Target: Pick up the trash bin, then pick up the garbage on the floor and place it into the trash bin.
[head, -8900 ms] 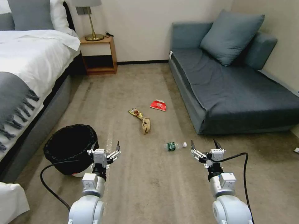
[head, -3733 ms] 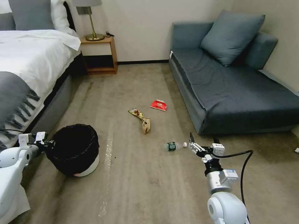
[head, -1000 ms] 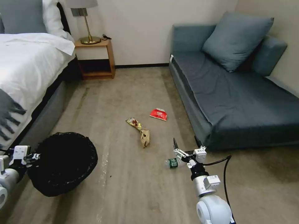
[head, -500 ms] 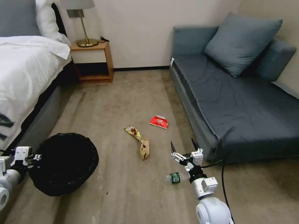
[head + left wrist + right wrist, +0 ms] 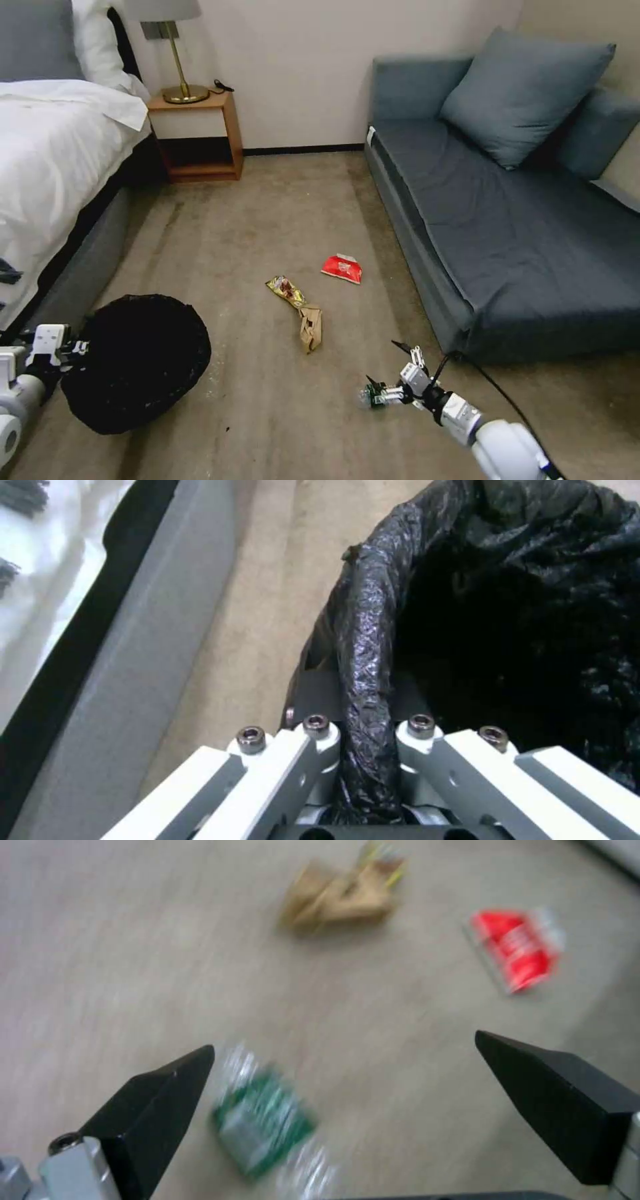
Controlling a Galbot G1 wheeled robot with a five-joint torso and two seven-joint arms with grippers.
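The trash bin [image 5: 137,363], lined with a crinkled black bag, hangs at the lower left beside the bed. My left gripper [image 5: 70,349] is shut on its rim; in the left wrist view the gripper [image 5: 363,725] pinches the bagged rim [image 5: 370,630]. My right gripper [image 5: 385,371] is low over the carpet and open, its dark fingertips [image 5: 167,1090] set wide apart. The clear green-labelled bottle [image 5: 371,397] [image 5: 263,1120] lies on the floor between them, close to one fingertip. Farther off lie the brown paper wrapper [image 5: 311,328] [image 5: 340,900], the gold-red snack wrapper [image 5: 285,289] and the red-white packet [image 5: 342,268] [image 5: 517,947].
A white-sheeted bed [image 5: 53,167] runs along the left. A wooden nightstand [image 5: 197,137] with a lamp stands at the back wall. A grey-blue sofa [image 5: 507,227] fills the right side. Open carpet [image 5: 267,213] lies between them. The right arm's cable [image 5: 493,393] trails near the sofa's corner.
The camera has moved forward and dipped. My right arm has swung down and leftward, bringing its open fingers around the bottle. The left gripper has closed on the bin's rim.
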